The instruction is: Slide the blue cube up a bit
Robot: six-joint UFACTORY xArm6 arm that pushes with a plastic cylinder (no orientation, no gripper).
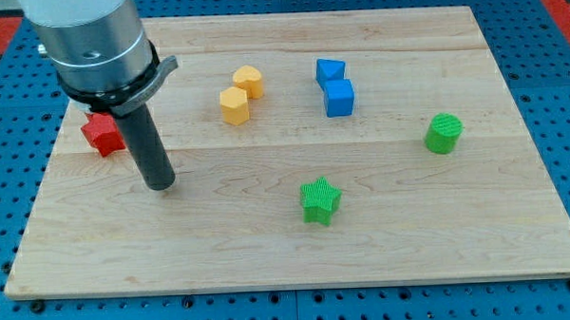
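The blue cube (pixel 340 97) sits on the wooden board (pixel 297 245) right of centre, near the view's top. A second blue block (pixel 329 71) of uneven shape touches it just above. My tip (pixel 159 184) rests on the board far to the left of the blue cube and somewhat lower, with nothing touching it. The rod rises from the tip to the metal arm body (pixel 91 43) at the view's top left.
A red star-like block (pixel 102 133) lies just left of the rod, partly hidden by it. Two yellow blocks (pixel 234 105) (pixel 249 80) sit left of the blue ones. A green star (pixel 320 199) lies at bottom centre. A green cylinder (pixel 444 133) stands at the right.
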